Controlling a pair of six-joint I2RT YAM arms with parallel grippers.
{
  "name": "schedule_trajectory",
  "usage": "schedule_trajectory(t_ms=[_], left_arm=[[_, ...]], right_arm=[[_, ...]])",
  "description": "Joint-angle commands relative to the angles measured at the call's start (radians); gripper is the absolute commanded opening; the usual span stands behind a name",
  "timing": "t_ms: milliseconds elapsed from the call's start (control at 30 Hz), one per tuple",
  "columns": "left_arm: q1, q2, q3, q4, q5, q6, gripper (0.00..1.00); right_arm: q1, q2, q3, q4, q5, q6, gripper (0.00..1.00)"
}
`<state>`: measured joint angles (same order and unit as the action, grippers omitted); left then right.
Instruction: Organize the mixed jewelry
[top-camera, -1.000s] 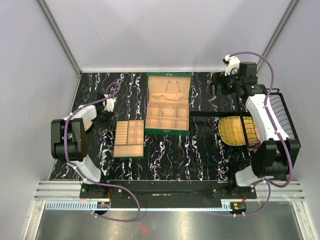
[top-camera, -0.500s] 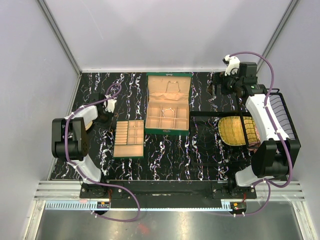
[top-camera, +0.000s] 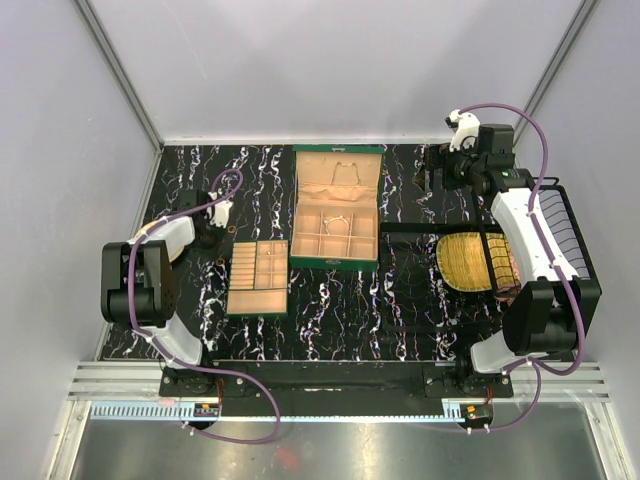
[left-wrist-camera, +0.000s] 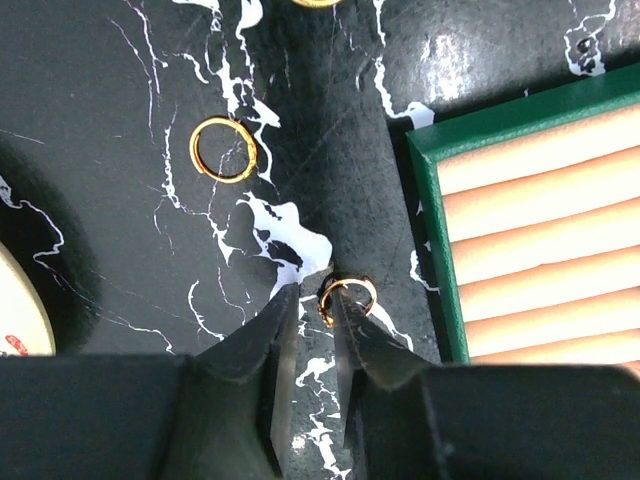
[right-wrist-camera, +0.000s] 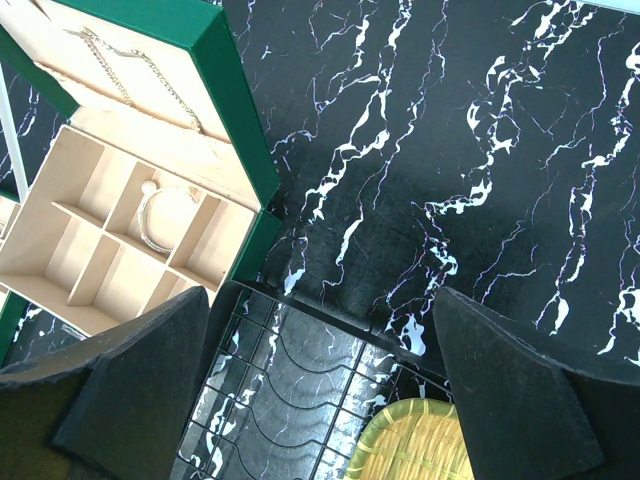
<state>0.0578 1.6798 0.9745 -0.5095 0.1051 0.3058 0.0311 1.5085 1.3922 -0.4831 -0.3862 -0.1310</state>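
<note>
Surface: black, white-veined table (top-camera: 400, 290).
Left claw: left gripper (left-wrist-camera: 315, 300), bottom centre of its wrist view, jaws a narrow gap apart; whether they pinch, cannot tell.
Ring: small gold ring (left-wrist-camera: 348, 298), its left edge between those tips.
Second ring: larger gold ring (left-wrist-camera: 224, 149), upper left, lying free.
Right claw: right gripper (right-wrist-camera: 320, 295) spread wide, empty.
Box: green box (right-wrist-camera: 235, 80), upper left, with whitish bracelet (right-wrist-camera: 150, 225) in a compartment.
</note>
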Motion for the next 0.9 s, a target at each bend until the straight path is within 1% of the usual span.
schedule_trajectory(t_ms=[0,300,333,367,567,733,833,867], left_arm=[[0.000,-0.019,-0.040,-0.020,-0.018,-0.002,0.20],[-0.001,-0.029,-0.043,-0.027,-0.013,-0.002,0.06],[-0.001,-0.034,-0.040,-0.026,-0.015,-0.002,0.02],[-0.001,-0.040,-0.036,-0.032,-0.015,-0.001,0.01],[-0.007,-0.115,-0.019,-0.049,-0.019,0.018,0.00],[-0.053,-0.224,-0.017,-0.047,-0.057,0.036,0.00],[-0.130,-0.279,-0.017,-0.037,-0.097,0.045,0.00],[-0.148,-0.290,-0.025,-0.021,-0.137,0.052,0.00]], right_arm=[[0.003,-0.008,0.008,0.023,-0.019,0.001,1.00],[0.003,-0.008,0.010,0.023,-0.020,-0.001,1.00],[0.003,-0.008,0.010,0.021,-0.020,0.001,0.99],[0.003,-0.008,0.010,0.023,-0.020,0.001,1.00],[0.003,-0.007,0.010,0.023,-0.016,0.001,1.00],[0.003,-0.001,0.010,0.023,-0.019,-0.001,1.00],[0.003,-0.002,0.010,0.023,-0.019,0.001,1.00],[0.003,-0.002,0.011,0.023,-0.019,0.001,1.00]])
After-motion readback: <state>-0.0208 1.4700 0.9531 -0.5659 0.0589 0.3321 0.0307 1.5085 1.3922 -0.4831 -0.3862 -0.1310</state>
